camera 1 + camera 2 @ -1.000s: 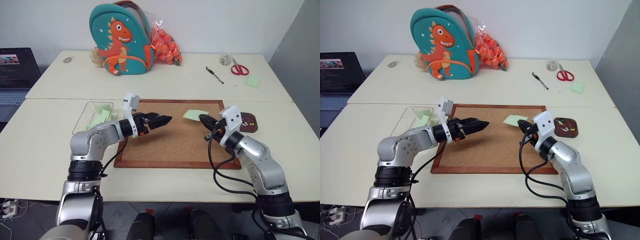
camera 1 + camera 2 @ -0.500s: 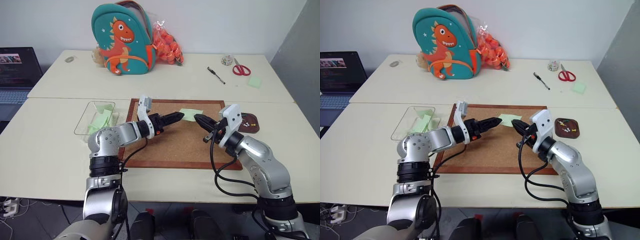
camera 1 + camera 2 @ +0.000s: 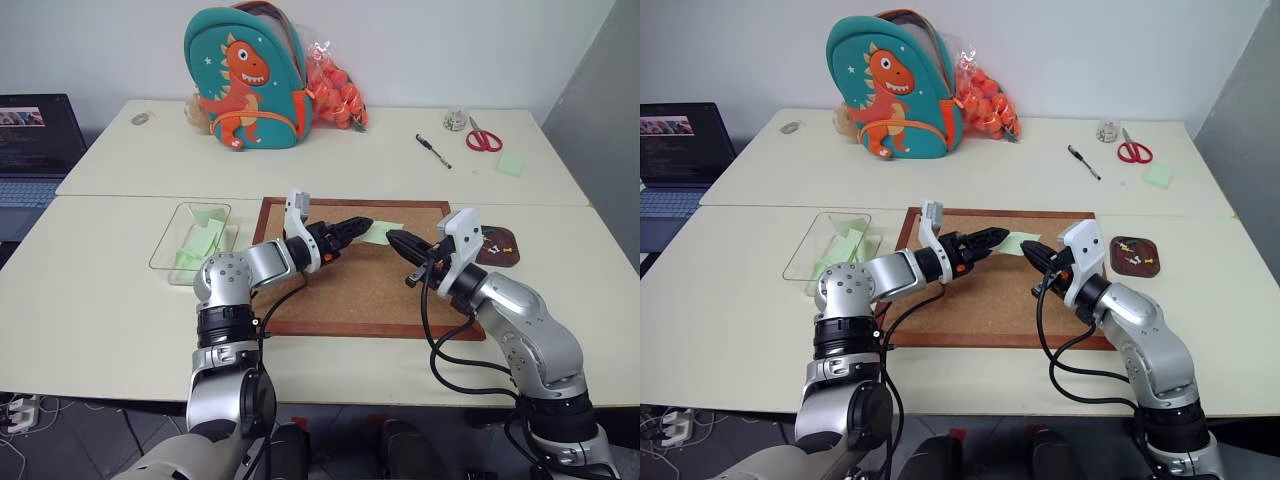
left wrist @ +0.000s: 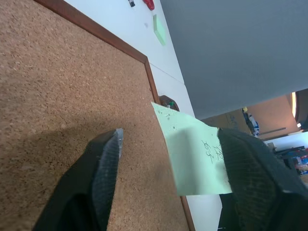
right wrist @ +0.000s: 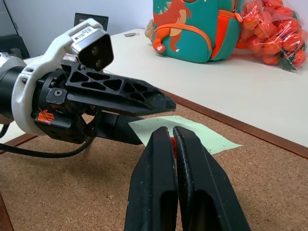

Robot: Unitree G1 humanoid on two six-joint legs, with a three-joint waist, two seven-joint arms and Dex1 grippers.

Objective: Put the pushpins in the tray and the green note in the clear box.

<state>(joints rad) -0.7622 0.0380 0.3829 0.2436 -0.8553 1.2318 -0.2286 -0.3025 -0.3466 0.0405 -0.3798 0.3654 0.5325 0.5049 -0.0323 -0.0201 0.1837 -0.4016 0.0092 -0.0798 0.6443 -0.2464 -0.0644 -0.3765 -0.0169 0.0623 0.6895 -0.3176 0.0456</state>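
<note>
The green note (image 3: 383, 231) is held in the air above the cork board (image 3: 340, 295). My left gripper (image 3: 360, 222) is level at the note's left edge. In the left wrist view its jaws stand apart, with the note (image 4: 192, 154) between them and close to one finger (image 4: 250, 159). My right gripper (image 3: 395, 237) is shut on the note, holding it up by its right side. The dark brown tray (image 3: 497, 256) sits right of the board and holds pale pushpins (image 3: 500, 238). The clear box (image 3: 170, 245) stands left of the board with green slips inside.
A dinosaur backpack (image 3: 245, 75) and a bag of orange balls (image 3: 335, 85) stand at the back. A pen (image 3: 430, 150), red scissors (image 3: 482, 137) and a green sticky pad (image 3: 508, 163) lie at the back right. A laptop (image 3: 30, 140) is at the far left.
My left gripper moved right across the board to the note's edge, rolled its wrist, and its jaws narrowed. The right gripper stayed shut and barely moved.
</note>
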